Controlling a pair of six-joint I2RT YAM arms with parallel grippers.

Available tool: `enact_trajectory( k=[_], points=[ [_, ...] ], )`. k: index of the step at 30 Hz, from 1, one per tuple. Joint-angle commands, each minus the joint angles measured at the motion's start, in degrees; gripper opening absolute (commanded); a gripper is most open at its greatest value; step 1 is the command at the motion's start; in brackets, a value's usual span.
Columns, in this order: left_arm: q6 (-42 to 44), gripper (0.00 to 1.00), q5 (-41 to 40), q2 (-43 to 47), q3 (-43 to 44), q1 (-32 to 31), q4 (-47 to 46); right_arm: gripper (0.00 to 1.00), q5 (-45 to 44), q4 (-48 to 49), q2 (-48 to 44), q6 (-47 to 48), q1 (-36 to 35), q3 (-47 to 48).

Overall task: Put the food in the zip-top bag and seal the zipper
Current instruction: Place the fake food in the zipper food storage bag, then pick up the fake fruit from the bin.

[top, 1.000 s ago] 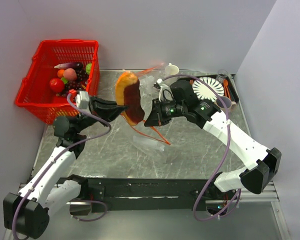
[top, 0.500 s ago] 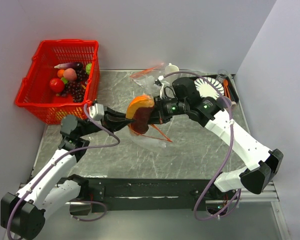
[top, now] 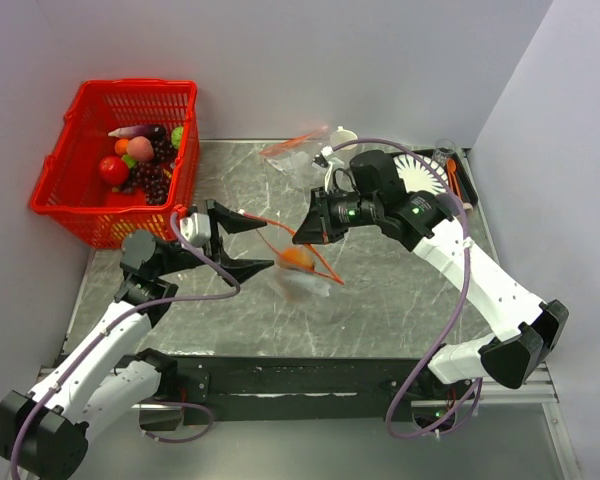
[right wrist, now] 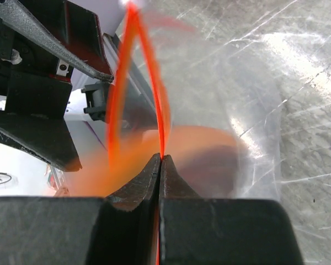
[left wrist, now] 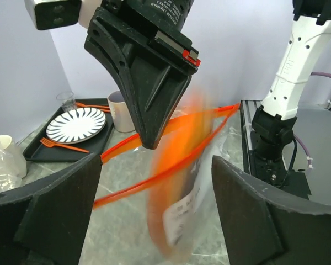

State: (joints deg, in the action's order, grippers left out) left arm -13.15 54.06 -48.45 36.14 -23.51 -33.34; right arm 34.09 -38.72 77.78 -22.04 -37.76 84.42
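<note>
Two tools work over the middle of the tabletop [top: 405, 295]. The right tool [top: 303, 238] is pinched shut on the zipper [right wrist: 161, 124], hanging the zip-top bag [top: 306, 284] by its mouth. The zipper's long axis runs far-left to near-right, with the mouth gaping left. The orange-brown piece [top: 298, 258], blurred, sits inside the bag just below the right tool. The left tool [top: 268, 243] is spread wide and empty, just left of the mouth.

The left gripper [top: 259, 243] has sprung open, dropping the orange-brown curved toy food [top: 298, 258] into the clear crinkly plastic bag [top: 304, 288].
</note>
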Motion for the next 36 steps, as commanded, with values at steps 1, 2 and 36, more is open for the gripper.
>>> enact_trajectory(
  k=[1, 2, 36],
  points=[
    [0.7, 0.86, -1.8, 1.2, 3.3, -0.4, 0.2, 0.00, 1.5, 1.8, -2.3, -0.3, 0.8, 0.9],
    [1.0, 0.86, -2.0, 1.1, 4.0, -0.4, 2.5, 0.00, 1.5, 1.9, -2.3, -0.3, 0.8, 0.7],
    [-15.2, 0.99, -54.7, -15.3, 42.2, 19.3, 60.2, 0.00, -30.7, 9.3, -13.2, -6.8, 8.4, -11.5]
  ],
)
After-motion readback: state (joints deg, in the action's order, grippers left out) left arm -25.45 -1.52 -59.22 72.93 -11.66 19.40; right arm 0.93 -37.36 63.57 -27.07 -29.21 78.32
